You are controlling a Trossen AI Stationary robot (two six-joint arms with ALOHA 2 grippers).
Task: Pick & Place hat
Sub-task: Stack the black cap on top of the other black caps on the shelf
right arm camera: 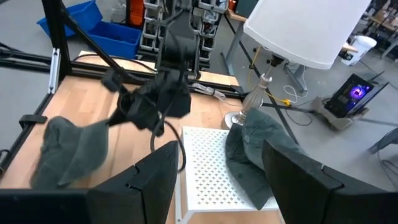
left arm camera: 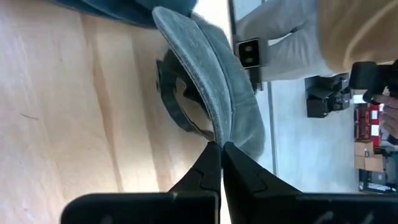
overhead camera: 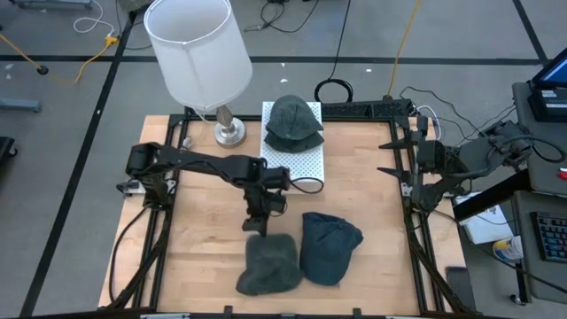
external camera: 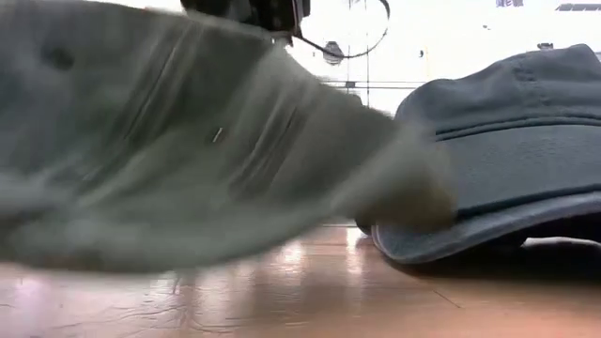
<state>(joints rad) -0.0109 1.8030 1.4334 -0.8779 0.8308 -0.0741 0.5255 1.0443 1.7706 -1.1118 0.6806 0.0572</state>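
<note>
From above, the left gripper [overhead camera: 258, 225] sits near the middle of the bench [overhead camera: 204, 257], and the grey-green hat [overhead camera: 266, 266] lies directly at its 6 o'clock, touching it at the hat's upper edge; the hat's long axis runs roughly from 12 to 6. A blue hat [overhead camera: 328, 248] lies just beside it at 3 o'clock, and a third hat [overhead camera: 294, 122] rests on a white perforated board [overhead camera: 306, 159] at 12 o'clock, next to a lamp [overhead camera: 199, 53]. The right gripper [overhead camera: 412, 164] waits at the bench's 3 o'clock edge, well apart, so the left arm is clearly nearer. At bench height, the grey-green hat [external camera: 188, 141] fills the near field with part of it raised off the wood, and the blue hat [external camera: 498, 150] stands to its side. The left wrist camera shows the left gripper [left arm camera: 221, 149] closed to a thin line on the hat's brim [left arm camera: 205, 81], which runs straight away from the fingertips. The right wrist camera shows that gripper's own fingers [right arm camera: 149, 180] spread wide with nothing between them, looking across at the left arm [right arm camera: 155, 93] and the hat on the board [right arm camera: 261, 149]. The lift probably turns on that pinch at the brim edge holding.
</note>
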